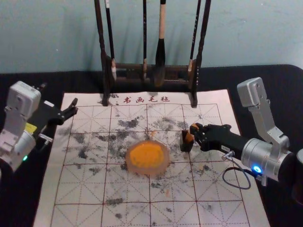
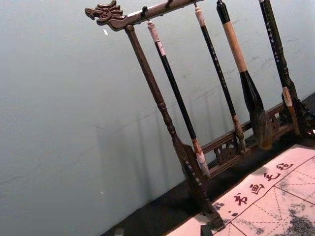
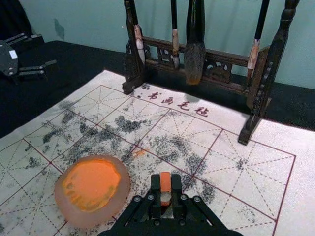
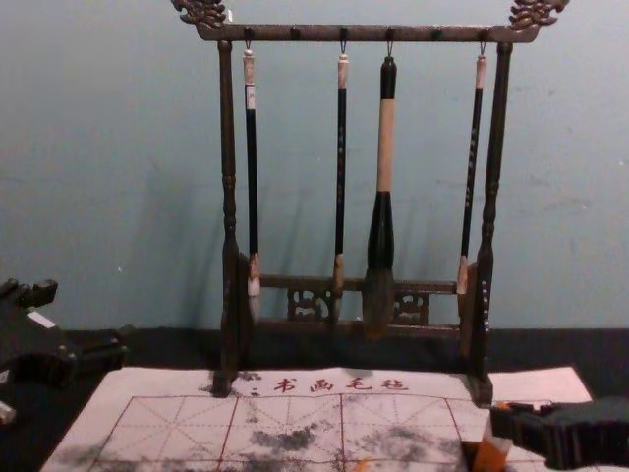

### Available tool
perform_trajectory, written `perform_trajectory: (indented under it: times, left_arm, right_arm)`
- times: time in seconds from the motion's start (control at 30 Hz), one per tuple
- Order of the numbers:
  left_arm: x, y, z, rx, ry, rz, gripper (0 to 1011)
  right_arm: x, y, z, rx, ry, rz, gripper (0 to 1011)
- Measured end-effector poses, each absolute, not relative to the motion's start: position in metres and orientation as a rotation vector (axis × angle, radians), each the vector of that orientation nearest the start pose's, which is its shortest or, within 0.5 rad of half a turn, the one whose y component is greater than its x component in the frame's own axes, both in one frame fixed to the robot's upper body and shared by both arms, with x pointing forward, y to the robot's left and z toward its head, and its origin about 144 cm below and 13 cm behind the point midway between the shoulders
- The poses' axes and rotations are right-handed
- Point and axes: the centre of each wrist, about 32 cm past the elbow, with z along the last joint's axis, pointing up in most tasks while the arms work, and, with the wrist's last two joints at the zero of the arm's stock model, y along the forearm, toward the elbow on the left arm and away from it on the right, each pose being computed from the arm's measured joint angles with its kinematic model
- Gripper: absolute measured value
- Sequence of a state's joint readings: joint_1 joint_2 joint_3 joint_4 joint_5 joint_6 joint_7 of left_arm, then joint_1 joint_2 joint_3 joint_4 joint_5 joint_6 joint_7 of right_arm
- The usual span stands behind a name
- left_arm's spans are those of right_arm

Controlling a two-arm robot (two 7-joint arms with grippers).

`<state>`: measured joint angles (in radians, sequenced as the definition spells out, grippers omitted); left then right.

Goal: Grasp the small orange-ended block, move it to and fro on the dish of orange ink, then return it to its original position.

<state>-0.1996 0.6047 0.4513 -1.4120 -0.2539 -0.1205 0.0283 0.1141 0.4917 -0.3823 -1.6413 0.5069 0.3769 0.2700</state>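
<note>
We found the right gripper (image 1: 195, 132) over the felt mat (image 1: 118, 189), on the robot's right side of the dish (image 1: 146, 172) and apart from it. Its fingers (image 3: 155, 189) were drawn in to a narrow gap and held the orange-ended block (image 3: 166, 182) between them, one orange end uppermost and a pale band below. In the chest view we noted the block leaning slightly. A dark shape (image 1: 186, 143) lay right beside it; we could not tell what this was, nor whether the block touched the mat.

The orange ink (image 1: 146, 153) covered the middle of the dish within a paler rim. We recorded a small orange mark (image 3: 141, 153) on the mat beyond the dish.

The left gripper (image 1: 60, 93) was parked in the air near the mat's left edge, its fingers wide apart and holding nothing. Behind the mat stood a wooden rack (image 4: 364, 33) with four hanging brushes.
</note>
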Motion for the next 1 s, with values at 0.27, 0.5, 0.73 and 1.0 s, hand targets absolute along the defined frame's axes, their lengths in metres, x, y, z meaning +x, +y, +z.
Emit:
perform_trajectory:
  times: [0.27,0.5,0.73,1.0]
  left_arm:
    - [0.4886,0.3097,1.1398,0.304,-0.285,1.248,1001]
    - [0.4886,0.3097,1.1398,0.304,-0.285,1.248,1001]
    - [0.4886,0.3097,1.1398,0.304,-0.285,1.248,1001]
    - [0.4886,0.3097,1.1398,0.304,-0.285,1.248,1001]
  right_arm:
    - [0.4672,-0.2499,1.1719,-0.290,0.272,-0.918,114]
    - [0.4672,-0.2501,1.1721,-0.290,0.272,-0.917,118]
    - [0.4672,-0.2502,1.1723,-0.289,0.272,-0.916,328]
    - [0.4671,-0.2502,1.1725,-0.288,0.272,-0.916,572]
